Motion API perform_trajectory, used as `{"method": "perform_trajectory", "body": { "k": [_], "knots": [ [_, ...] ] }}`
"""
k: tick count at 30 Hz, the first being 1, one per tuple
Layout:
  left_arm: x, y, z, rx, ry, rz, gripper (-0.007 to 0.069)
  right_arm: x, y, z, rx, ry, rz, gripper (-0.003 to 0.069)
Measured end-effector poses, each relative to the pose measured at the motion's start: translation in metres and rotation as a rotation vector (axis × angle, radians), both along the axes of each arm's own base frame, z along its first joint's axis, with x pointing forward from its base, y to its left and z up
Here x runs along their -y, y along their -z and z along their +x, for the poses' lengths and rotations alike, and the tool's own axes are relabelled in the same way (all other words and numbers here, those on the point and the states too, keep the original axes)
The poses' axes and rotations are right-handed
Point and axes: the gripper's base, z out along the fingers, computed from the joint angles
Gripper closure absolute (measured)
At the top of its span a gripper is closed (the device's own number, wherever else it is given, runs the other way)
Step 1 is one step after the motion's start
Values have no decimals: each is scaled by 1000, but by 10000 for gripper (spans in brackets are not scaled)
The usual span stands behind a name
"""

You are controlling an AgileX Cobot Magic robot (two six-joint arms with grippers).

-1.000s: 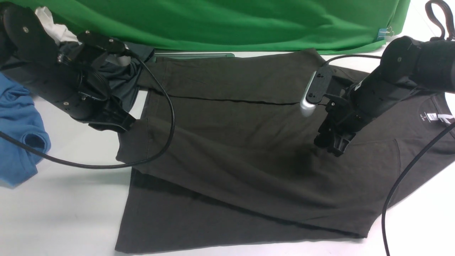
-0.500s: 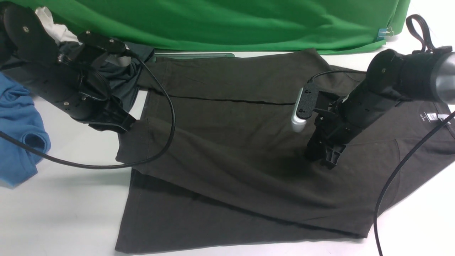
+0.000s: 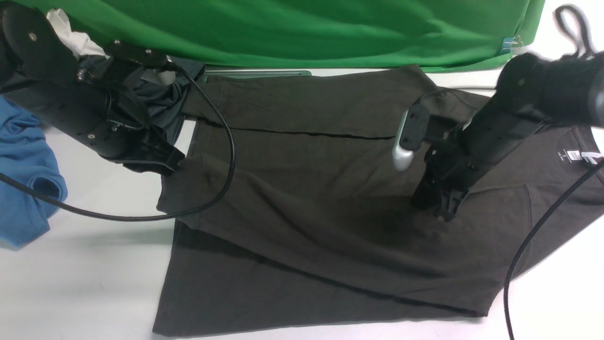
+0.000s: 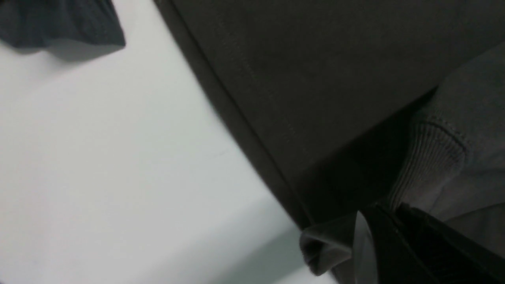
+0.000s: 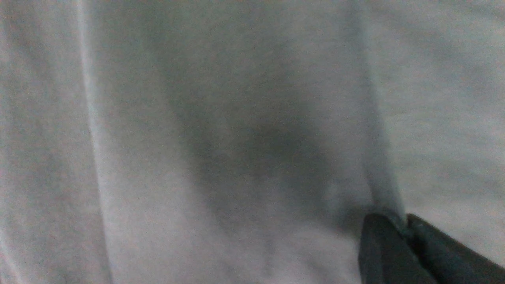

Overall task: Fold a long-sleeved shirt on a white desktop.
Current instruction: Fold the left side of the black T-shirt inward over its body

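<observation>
long-sleeved shirt (image 3: pixel 302 226) spread flat on white table (image 3: pixel 80 283), lower centre. right fingers (image 3: pixel 442 210), centre right, closed, pinching a ridge of shirt fabric. left fingers (image 3: pixel 171 166), upper left, clamped on sleeve cuff (image 4: pixel 430 157). green backdrop (image 3: pixel 302 33) along top.

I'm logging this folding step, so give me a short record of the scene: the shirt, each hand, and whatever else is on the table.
shirt: long-sleeved shirt spread on the white desktop, one sleeve lying across the body
left hand: shut on the ribbed cuff
right hand: shut, pinching a ridge of the shirt's fabric
other items: blue shirt at far left; slate-grey garment behind the left arm
backdrop: green cloth
</observation>
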Motion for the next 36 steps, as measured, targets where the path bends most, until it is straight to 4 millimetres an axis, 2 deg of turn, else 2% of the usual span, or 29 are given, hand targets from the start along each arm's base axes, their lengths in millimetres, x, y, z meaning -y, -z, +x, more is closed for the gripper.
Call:
{"method": "perform_trajectory", "body": {
  "k": [3, 11, 15, 19, 27, 29, 30, 31, 33, 34, 35, 36],
  "knots": [
    [1, -1, 1, 15, 22, -9, 596, 14, -11, 2, 21, 74, -4, 641],
    [1, -1, 11, 102, -6, -9, 596, 29, -12, 10, 46, 183, 4, 641],
    [0, 10, 19, 107, -5, 6, 596, 29, -13, 14, 83, 200, 9, 641],
    [-1, 29, 29, 90, -7, 26, 596, 29, -14, 18, 120, 237, 16, 641],
    [-3, 49, 43, 120, -36, 39, 596, 30, -1, 25, 119, 326, 22, 625],
    [-3, 52, 45, 117, -38, 41, 592, 31, -1, 26, 118, 373, 32, 554],
    [-3, 54, 46, 116, -39, 42, 583, 31, -1, 26, 113, 392, 34, 469],
    [-3, 54, 46, 116, -39, 42, 582, 31, -1, 26, 112, 395, 34, 469],
    [-3, 54, 46, 119, -37, 43, 564, 32, -2, 26, 109, 417, 31, 344],
    [-3, 54, 47, 128, -41, 43, 529, 34, -6, 25, 109, 440, 15, 193],
    [-3, 54, 47, 130, -41, 44, 519, 35, -7, 25, 111, 446, 11, 181],
    [-3, 54, 47, 132, -42, 44, 484, 37, -12, 23, 111, 463, -5, 125]
  ]
}}
